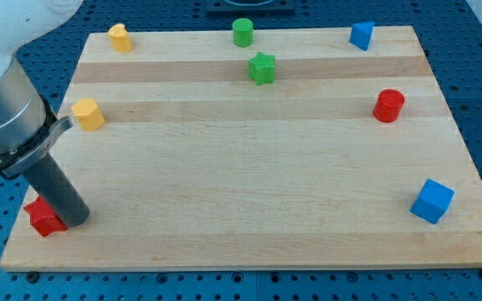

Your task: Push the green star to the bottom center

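1. My tip (pixel 75 222) sits at the lower left corner of the light wooden board (pixel 249 209), touching the red star-shaped block (pixel 45 217).
2. No fingers on the rod, nothing clamped.
3. Green star block (pixel 262 68) is near the view's top centre, just below the green cylinder (pixel 242 33), well apart from the tip.

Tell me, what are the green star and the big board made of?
The green star looks like plastic or painted wood: solid, even colour, slightly shiny, no grain, so I can't say which. The board looks like pale unpainted wood, with lengthwise grain and joined strips in lighter and darker bands, in a matte finish.
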Controlling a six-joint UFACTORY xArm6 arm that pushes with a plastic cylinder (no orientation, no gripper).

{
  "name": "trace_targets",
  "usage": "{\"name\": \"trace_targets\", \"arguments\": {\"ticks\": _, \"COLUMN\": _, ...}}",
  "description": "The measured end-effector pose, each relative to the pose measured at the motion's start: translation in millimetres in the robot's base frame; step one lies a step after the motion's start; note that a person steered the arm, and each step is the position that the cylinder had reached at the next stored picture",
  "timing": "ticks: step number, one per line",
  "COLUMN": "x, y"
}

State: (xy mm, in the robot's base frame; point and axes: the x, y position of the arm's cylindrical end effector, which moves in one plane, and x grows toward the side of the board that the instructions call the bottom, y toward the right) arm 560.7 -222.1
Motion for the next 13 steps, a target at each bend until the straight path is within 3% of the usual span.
{"name": "trace_targets", "arguments": {"ticks": 2, "x": -109.1, "y": 88.7}}
{"name": "trace_targets", "arguments": {"ticks": 5, "x": -258.9, "y": 86.9}}
{"name": "trace_targets", "arguments": {"ticks": 6, "x": -318.3, "y": 123.7}}
{"name": "trace_targets", "arguments": {"ticks": 7, "x": -335.4, "y": 173.6}}
{"name": "trace_targets", "arguments": {"ticks": 8, "x": -312.5, "y": 213.7}}
{"name": "trace_targets", "arguments": {"ticks": 10, "x": -208.4, "y": 228.2}}
{"name": "trace_targets", "arguments": {"ticks": 11, "x": -217.2, "y": 228.6}}
{"name": "trace_targets", "arguments": {"ticks": 12, "x": -282.8, "y": 228.8}}
{"name": "trace_targets", "arguments": {"ticks": 13, "x": -305.4, "y": 260.9}}
